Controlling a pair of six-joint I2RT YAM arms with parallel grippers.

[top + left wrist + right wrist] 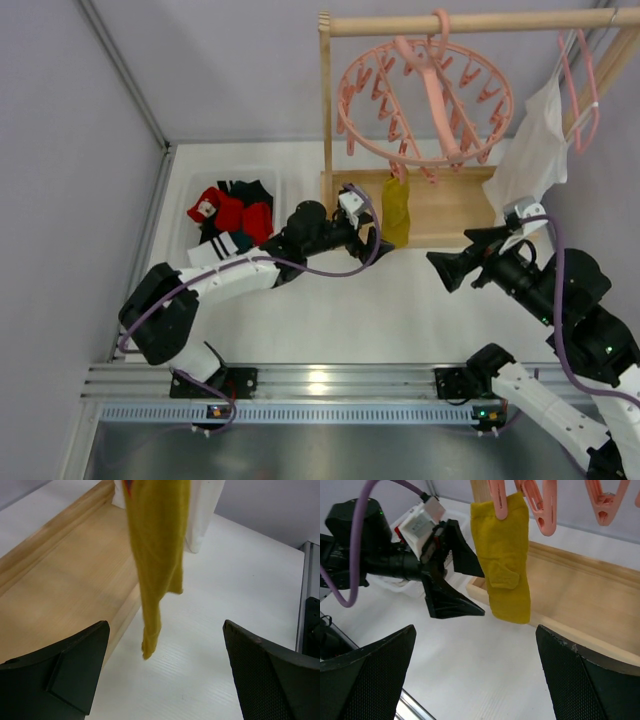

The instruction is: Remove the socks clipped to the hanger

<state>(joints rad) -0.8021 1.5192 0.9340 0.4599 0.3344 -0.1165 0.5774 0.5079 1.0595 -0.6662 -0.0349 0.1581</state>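
While the last mustard sock hangs below the hanger, left gripper (jaws apart, empty) should grasp it.

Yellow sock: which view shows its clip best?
Right wrist: the yellow sock hangs whole, a pink peg gripping its top edge. Top external shows it small; left wrist shows only its lower part, no peg.

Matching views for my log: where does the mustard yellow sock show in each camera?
Top external: mustard yellow sock hangs at centre, below the pink ring hanger.
Left wrist: top centre, dangling down.
Right wrist: upper centre, clipped by a pink peg.
Shared landmark: the wooden rack base near it.
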